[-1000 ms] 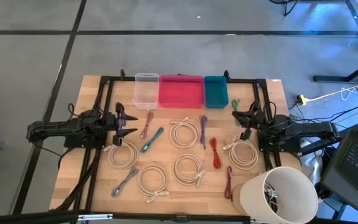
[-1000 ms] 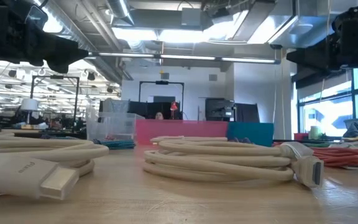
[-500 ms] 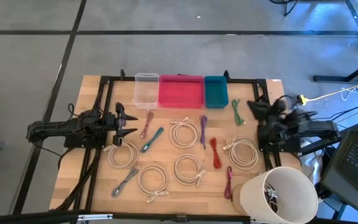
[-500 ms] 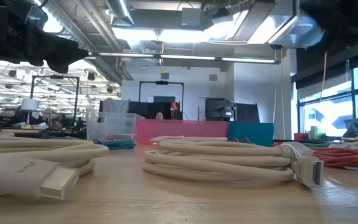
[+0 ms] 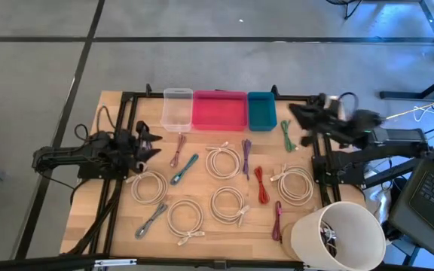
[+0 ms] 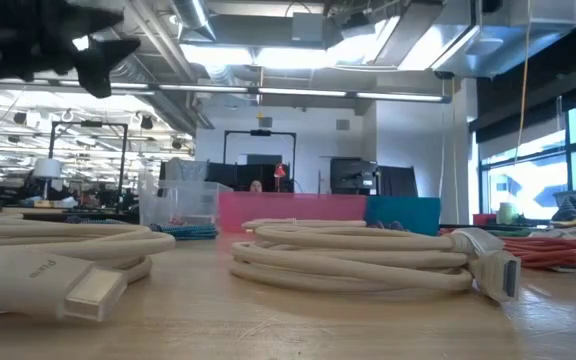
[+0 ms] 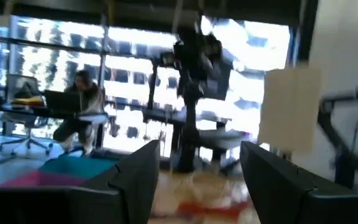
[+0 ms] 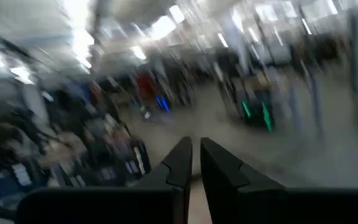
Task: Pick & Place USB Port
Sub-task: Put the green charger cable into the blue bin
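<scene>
Coiled USB cables (image 5: 223, 161) lie spread over the table (image 5: 111, 218), none held; three bins (image 5: 219, 111) stand along the far edge. Right gripper (image 5: 295, 112) hangs raised beside the teal bin, fingers nearly together, empty. Left gripper (image 5: 151, 143) rises at the left side, fingers parted. Recommendation: descend squarely over one connector, clear of neighbouring coils.
</scene>
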